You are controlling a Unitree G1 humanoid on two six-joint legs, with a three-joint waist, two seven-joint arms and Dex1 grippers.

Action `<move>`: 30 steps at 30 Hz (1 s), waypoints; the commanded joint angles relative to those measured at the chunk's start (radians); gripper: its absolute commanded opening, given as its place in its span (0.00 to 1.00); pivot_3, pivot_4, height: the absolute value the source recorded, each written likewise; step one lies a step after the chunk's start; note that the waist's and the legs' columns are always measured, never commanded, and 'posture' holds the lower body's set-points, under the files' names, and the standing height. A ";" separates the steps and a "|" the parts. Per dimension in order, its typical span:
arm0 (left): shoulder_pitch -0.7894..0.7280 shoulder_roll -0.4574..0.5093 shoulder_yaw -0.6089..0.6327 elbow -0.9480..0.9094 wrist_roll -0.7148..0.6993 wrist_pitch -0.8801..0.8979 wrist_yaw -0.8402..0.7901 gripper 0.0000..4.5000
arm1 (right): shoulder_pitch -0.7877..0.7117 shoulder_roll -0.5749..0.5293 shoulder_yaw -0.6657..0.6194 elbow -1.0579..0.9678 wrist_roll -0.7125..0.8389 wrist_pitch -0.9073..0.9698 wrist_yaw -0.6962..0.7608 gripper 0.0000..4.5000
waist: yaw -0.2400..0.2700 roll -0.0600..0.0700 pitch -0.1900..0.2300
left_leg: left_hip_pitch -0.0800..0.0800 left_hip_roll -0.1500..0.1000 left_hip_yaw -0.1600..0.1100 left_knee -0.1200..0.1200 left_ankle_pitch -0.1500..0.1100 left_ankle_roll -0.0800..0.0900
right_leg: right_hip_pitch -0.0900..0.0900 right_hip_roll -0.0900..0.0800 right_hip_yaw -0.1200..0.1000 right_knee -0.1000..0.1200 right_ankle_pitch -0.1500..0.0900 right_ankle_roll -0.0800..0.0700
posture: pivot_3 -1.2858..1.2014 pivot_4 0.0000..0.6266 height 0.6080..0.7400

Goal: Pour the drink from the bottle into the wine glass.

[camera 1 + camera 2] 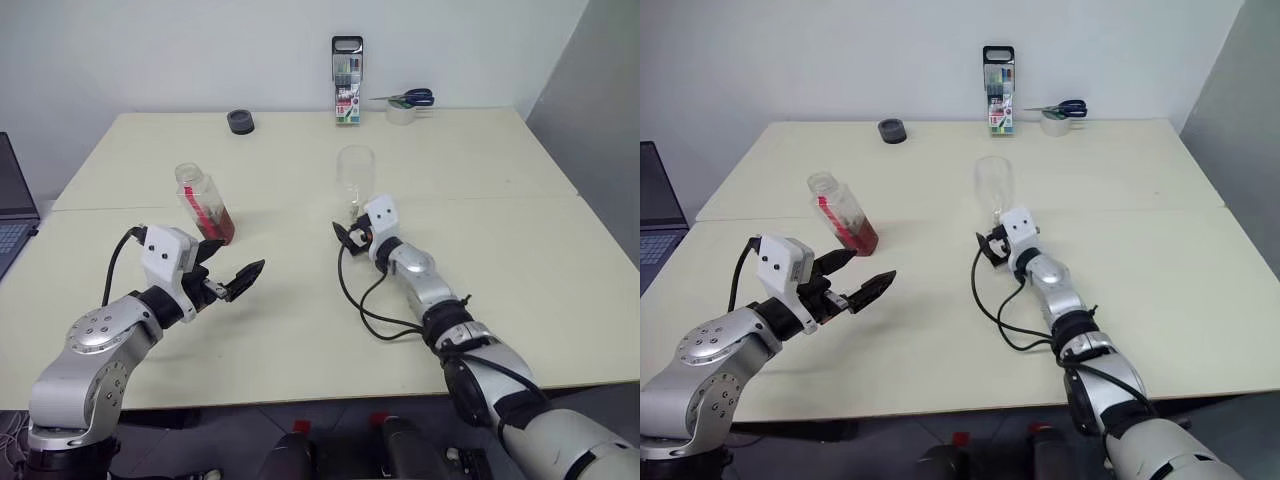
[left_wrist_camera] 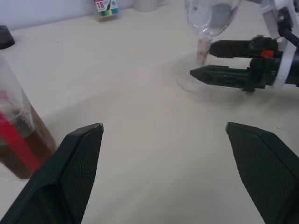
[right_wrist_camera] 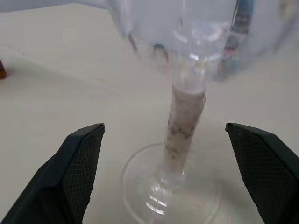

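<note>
Your bottle (image 1: 204, 205) stands on the table (image 1: 300, 300), upright, on your left side just beyond the left gripper (image 1: 236, 277), whose fingers are spread wide with nothing between them. Its neck looks uncapped, and the drink (image 1: 220, 226) fills only the lower part, so expect it to be light, thin-walled and easy to squash or tip; take it around the middle, over the red label (image 1: 207, 214), with a gentle squeeze. The wine glass (image 1: 354, 178) stands upright near the middle of the table, well apart from the bottle. Your right gripper (image 3: 163, 172) sits at its stem with the fingers wide apart on either side, holding nothing. The glass is brittle, smooth and top-heavy on a thin stem, so any steadying grip belongs low on the stem. The only writing you can read is "18" on the marker pack (image 2: 105, 8) at the far edge; the bottle's label text is too small to tell.
</note>
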 commanded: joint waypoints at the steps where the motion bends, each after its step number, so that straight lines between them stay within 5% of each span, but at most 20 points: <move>1: 0.001 -0.017 0.024 -0.012 0.010 -0.026 0.033 1.00 | 0.143 -0.097 0.020 -0.315 0.006 0.122 0.091 0.99 | 0.008 0.000 0.000 | 0.000 0.000 0.000 0.000 0.000 0.000 | 0.000 0.000 0.000 0.000 0.000 0.000 | 0.52 0.24 1.00; 9: -0.032 -0.085 0.041 0.031 0.050 -0.046 0.147 1.00 | 0.390 -0.345 -0.014 -1.005 0.150 0.517 0.275 0.99 | 0.017 0.001 0.001 | 0.001 0.001 0.001 0.000 0.000 0.000 | 0.000 0.000 -0.001 0.000 0.000 0.000 | 0.52 0.24 1.00; 15: -0.045 -0.140 0.048 0.071 0.117 -0.081 0.248 1.00 | 0.448 -0.467 -0.072 -1.381 0.438 0.825 0.399 0.99 | 0.024 0.000 0.000 | 0.000 0.001 -0.001 0.001 0.000 0.000 | 0.002 0.000 -0.001 -0.001 0.000 0.000 | 0.52 0.24 1.00; 22: -0.095 -0.144 0.077 0.151 0.143 -0.103 0.299 1.00 | 0.396 -0.561 -0.159 -1.538 0.701 1.040 0.400 0.99 | 0.027 -0.001 0.001 | 0.000 0.000 -0.001 0.001 0.000 0.000 | 0.002 -0.002 -0.003 -0.001 0.000 0.000 | 0.52 0.24 1.00; 30: -0.163 -0.081 0.071 0.236 0.151 -0.123 0.242 1.00 | 0.361 -0.555 -0.159 -1.561 0.763 1.108 0.295 0.99 | 0.027 -0.001 0.000 | 0.000 0.000 -0.001 0.001 0.000 0.000 | 0.002 -0.002 -0.003 -0.001 0.000 0.000 | 0.52 0.24 1.00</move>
